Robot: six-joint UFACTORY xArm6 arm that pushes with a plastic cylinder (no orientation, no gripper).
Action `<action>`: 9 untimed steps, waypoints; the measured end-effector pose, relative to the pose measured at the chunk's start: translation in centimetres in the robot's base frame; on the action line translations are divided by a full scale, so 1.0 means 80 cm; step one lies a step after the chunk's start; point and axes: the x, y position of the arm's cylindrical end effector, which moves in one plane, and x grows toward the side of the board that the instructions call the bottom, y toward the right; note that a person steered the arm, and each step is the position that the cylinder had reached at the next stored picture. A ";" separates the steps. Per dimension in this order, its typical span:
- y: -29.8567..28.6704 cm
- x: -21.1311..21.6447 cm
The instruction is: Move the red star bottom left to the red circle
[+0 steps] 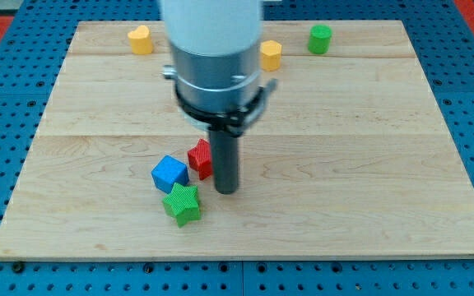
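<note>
The red star (200, 158) lies on the wooden board (369, 181) at the lower centre-left, partly hidden behind the rod. My tip (226, 190) rests on the board right beside the star, on its right and slightly below it; touching or nearly so. A blue cube (169, 173) sits just left of the star, and a green star (182, 203) lies below them. No red circle shows; the arm's wide body (215, 57) hides part of the board's top centre.
A yellow heart-like block (141, 39) sits at the top left. A yellow block (271, 54) shows by the arm's right side. A green cylinder (320, 39) stands at the top right. Blue pegboard surrounds the board.
</note>
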 end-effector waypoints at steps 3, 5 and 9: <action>-0.081 -0.030; -0.140 -0.059; -0.086 -0.153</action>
